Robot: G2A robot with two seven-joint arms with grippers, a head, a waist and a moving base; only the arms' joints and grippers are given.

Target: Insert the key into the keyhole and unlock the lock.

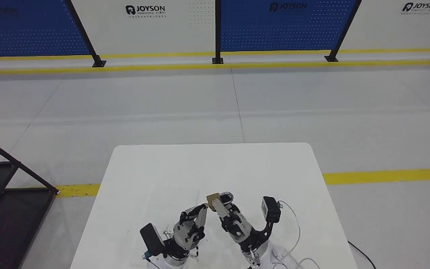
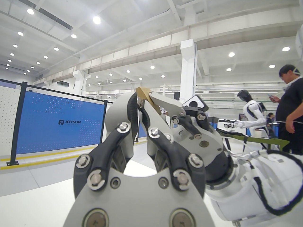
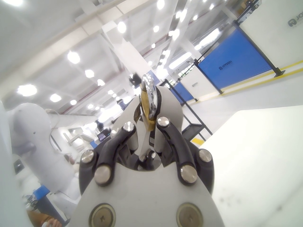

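Padlock (image 1: 215, 199) is held up over the near middle of the white table (image 1: 201, 168), gripped in the right gripper (image 3: 150, 99), shackle pointing sideways, to the right. Left gripper (image 2: 139, 103) comes in from the left, pinched on a small silver key (image 2: 140, 100). The key is mostly hidden, its tip at the brass body.

White rectangular table (image 1: 134, 181): lower centre of the top view. Over the table, lower middle: brass padlock with steel shackle (image 1: 215, 199), clamped in right gripper (image 1: 220, 206). Left gripper (image 1: 202, 209): just left of the padlock, pinching small metal key (image 2: 140, 102) at the padlock's body. Black metal rack (image 1: 20, 185): left edge, beside the table.
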